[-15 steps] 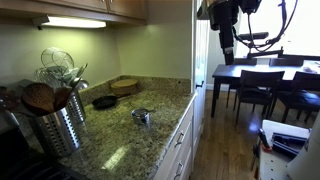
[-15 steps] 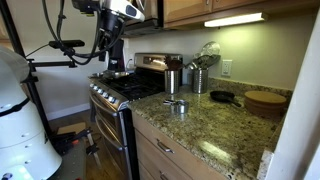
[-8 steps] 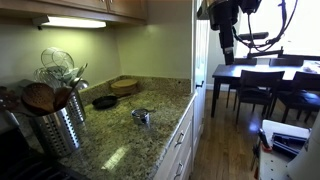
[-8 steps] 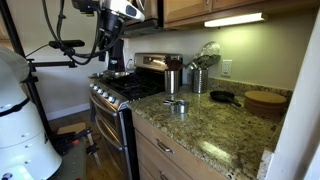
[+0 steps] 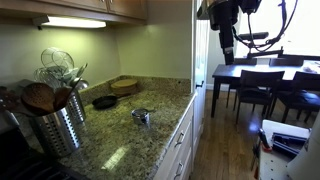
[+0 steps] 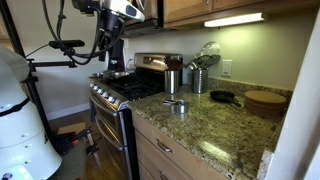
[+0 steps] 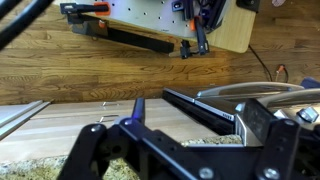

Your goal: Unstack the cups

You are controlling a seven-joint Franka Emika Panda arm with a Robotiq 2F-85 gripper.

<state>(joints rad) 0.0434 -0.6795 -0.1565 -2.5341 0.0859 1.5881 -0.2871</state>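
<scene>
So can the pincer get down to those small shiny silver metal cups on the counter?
Probably yes: the pincer hangs high off to the side, and nothing stands over the small shiny silver metal cups.

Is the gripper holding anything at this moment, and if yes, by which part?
Nothing is held. The gripper hangs high, away from the counter, with its jaws apart and empty; the cups sit on the counter.

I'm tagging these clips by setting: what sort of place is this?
Most likely a home kitchen: a speckled granite countertop, a stainless steel cooking range and two large perforated steel utensil canisters holding whisks and wooden spoons.
</scene>
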